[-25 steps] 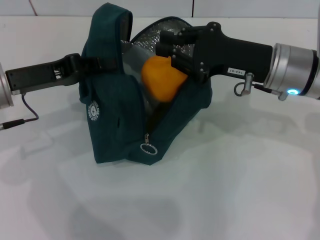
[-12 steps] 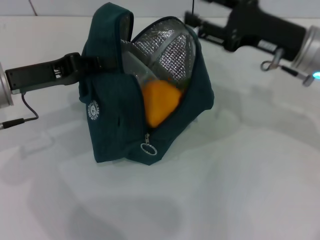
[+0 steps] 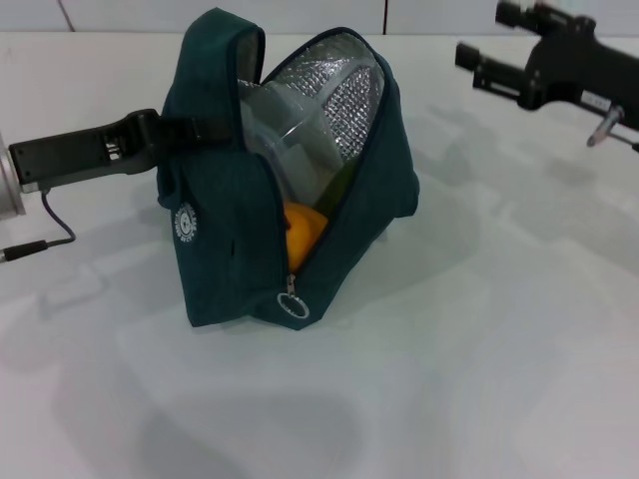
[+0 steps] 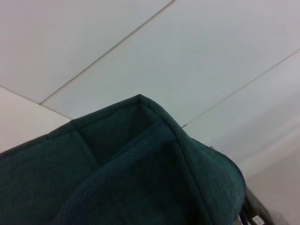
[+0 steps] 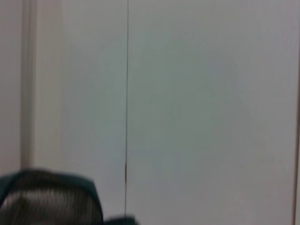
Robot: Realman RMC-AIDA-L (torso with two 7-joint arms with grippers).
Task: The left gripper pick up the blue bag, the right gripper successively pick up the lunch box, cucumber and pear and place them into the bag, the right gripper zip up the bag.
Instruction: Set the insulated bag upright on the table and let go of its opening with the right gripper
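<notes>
— White bench [image 3: 479,379] spreads bare in front of and to the right of the blue bag [image 3: 225,249], leaving wide room on that side. Where does the bag stand?

— Left of centre, upright, its mouth gaping toward the right, with the silver lining showing along the open edge.

— And inside?

— The lunch box [image 3: 275,135] shows as clear plastic high in the opening. The pear [image 3: 303,232] sits low, just above the ring zipper pull [image 3: 292,307] at the bottom of the slit. A dark green sliver beside the lining may be the cucumber, though that cannot be told for sure.

— The arms?

— The left end effector [image 3: 185,130] is clamped on the bag's upper left edge, beside the handle. The right end effector [image 3: 484,52] hangs at upper right, well apart from the bag, fingers spread and carrying nothing.
</notes>
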